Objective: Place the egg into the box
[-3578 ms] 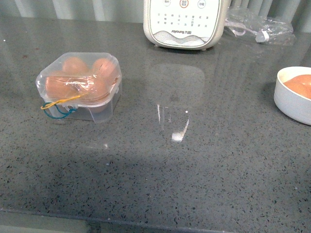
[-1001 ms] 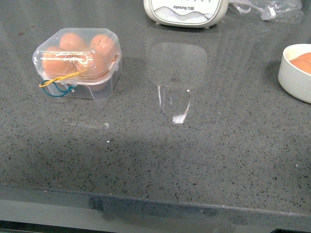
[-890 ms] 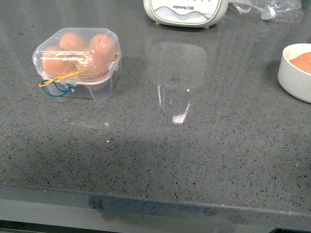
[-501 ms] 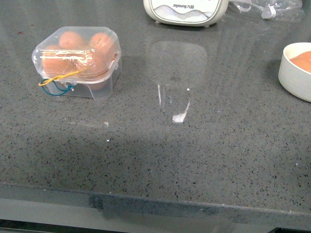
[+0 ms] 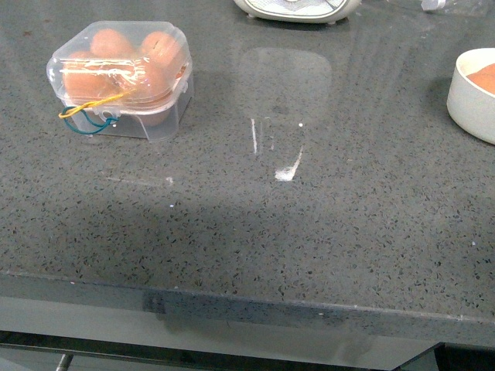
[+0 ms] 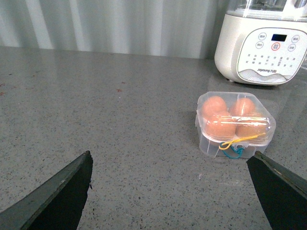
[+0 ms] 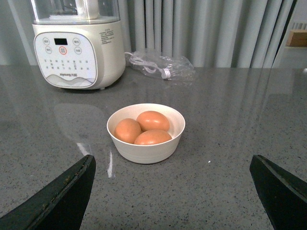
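The box (image 5: 120,77) is a clear plastic case with its lid down, standing at the far left of the grey counter. Brown eggs fill it, and yellow and blue cords hang at its front. In the left wrist view the box (image 6: 235,124) lies ahead of my left gripper (image 6: 170,154), which is open, empty and well short of it. Three brown eggs, one of them the egg (image 7: 152,120), lie in a white bowl (image 7: 146,151). My right gripper (image 7: 171,158) is open and empty, a short way from the bowl. Neither arm shows in the front view.
The bowl (image 5: 472,97) sits at the right edge of the front view. A cream kitchen appliance (image 7: 76,48) stands at the back, with a crumpled plastic bag (image 7: 160,64) beside it. The counter's front edge (image 5: 247,301) runs across the bottom.
The front view has dipped downward, so the box, bowl and appliance sit higher in the picture and more of the counter's front edge shows. Nothing on the counter has shifted.
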{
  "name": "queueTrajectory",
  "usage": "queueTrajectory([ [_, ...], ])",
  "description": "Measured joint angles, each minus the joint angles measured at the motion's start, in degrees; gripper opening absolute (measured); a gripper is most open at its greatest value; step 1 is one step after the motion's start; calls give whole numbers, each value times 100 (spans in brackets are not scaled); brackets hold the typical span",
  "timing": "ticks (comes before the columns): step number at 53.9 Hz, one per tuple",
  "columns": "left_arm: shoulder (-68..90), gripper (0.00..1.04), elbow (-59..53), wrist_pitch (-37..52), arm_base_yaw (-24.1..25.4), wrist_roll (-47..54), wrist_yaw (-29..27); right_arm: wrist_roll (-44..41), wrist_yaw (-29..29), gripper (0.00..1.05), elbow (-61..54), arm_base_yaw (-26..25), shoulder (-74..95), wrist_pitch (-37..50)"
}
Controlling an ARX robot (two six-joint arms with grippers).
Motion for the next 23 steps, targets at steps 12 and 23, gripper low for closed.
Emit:
queueTrajectory([
  [12,0,98,-2,0,0,0,0,0,0,97,0,0,0,0],
  [23,0,98,-2,0,0,0,0,0,0,97,0,0,0,0],
])
